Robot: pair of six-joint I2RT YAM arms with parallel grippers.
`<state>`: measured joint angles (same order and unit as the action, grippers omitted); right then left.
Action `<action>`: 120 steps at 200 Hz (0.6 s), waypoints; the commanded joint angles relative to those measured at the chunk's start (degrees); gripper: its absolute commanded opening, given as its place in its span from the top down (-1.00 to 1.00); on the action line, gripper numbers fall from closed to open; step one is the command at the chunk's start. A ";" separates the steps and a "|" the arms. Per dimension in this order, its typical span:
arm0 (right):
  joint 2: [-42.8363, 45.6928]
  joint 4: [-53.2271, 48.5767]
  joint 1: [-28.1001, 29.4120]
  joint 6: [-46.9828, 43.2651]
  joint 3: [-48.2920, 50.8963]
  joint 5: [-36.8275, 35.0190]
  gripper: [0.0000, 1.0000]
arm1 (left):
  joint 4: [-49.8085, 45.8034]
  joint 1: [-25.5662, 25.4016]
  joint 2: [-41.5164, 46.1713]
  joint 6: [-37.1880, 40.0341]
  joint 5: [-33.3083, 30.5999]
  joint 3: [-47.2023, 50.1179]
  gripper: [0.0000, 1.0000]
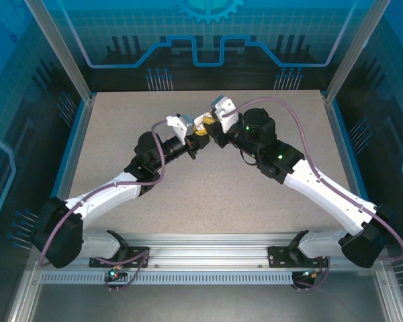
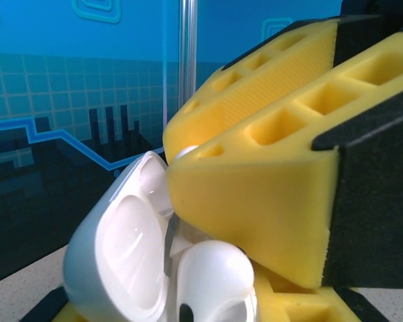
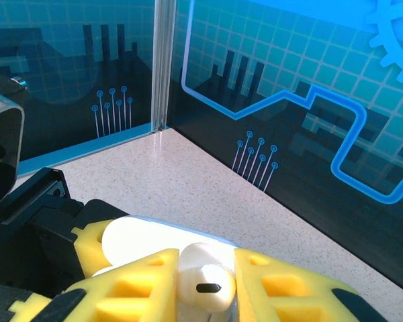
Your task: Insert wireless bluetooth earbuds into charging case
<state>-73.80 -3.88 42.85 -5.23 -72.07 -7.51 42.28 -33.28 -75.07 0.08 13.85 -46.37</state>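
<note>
upper centre | left tool [image 1: 194,139] pinches open glossy white charging case [image 2: 114,255] | right tool [image 3: 205,287] pinches glossy white earbud [image 3: 203,272] | align stem, lower gently

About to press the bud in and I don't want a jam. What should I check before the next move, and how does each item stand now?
1. Lid of case open: ok.
2. Grip of left end effector on case: ok, shut.
3. Grip of right end effector on bud: ok.
4. Position of bud over case: ok.
5. Alignment of bud with socket: cannot tell, fingers hide it.
6. Clearance of right fingers from lid: cannot tell; they look very close in the left wrist view.
</note>
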 commanded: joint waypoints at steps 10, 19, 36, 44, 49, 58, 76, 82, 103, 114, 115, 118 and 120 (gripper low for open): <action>-0.21 -1.41 1.86 -0.22 0.86 1.36 0.42 | 2.64 -0.61 -0.25 0.01 0.66 -2.07 1.00; -0.05 -1.41 1.88 -0.13 0.87 1.36 0.38 | 2.67 -0.60 -0.34 0.01 0.62 -2.06 1.00; 0.05 -1.35 1.83 0.05 0.97 1.30 0.34 | 2.70 -0.56 -0.34 0.05 0.61 -2.12 1.00; 0.12 -1.37 1.80 0.04 1.05 1.19 0.33 | 2.65 -0.56 -0.34 0.10 0.60 -2.12 1.00; 0.26 -1.30 1.84 0.13 1.14 1.18 0.33 | 2.69 -0.59 -0.34 0.10 0.62 -2.10 1.00; 0.31 -1.28 1.86 0.14 1.30 1.10 0.32 | 2.70 -0.63 -0.34 0.10 0.65 -2.08 1.00; 0.72 -1.48 1.84 0.22 1.63 0.75 0.33 | 2.68 -0.62 -0.41 0.13 0.60 -2.15 1.00; 0.84 -1.56 1.81 0.22 1.72 0.65 0.33 | 2.70 -0.61 -0.43 0.09 0.57 -2.15 1.00; 1.37 -1.63 1.70 0.13 2.35 -0.49 0.33 | 2.67 -0.58 -0.54 0.06 0.57 -2.29 1.00; 1.59 -1.86 1.50 0.26 2.72 -0.75 0.32 | 2.67 -0.58 -0.52 0.09 0.53 -2.33 1.00; 1.71 -1.85 1.52 0.29 2.77 -0.79 0.32 | 2.69 -0.61 -0.56 0.10 0.51 -2.33 1.00; 1.77 -1.79 1.39 0.31 2.89 -0.84 0.32 | 2.65 -0.62 -0.53 0.10 0.53 -2.30 1.00; 1.85 -1.78 1.32 0.38 3.01 -0.73 0.32 | 2.70 -0.62 -0.52 0.10 0.51 -2.32 1.00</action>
<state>-72.97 -3.77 43.46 -5.15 -70.98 -7.55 41.93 -33.30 -75.61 0.10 13.85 -46.37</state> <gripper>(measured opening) 0.337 0.245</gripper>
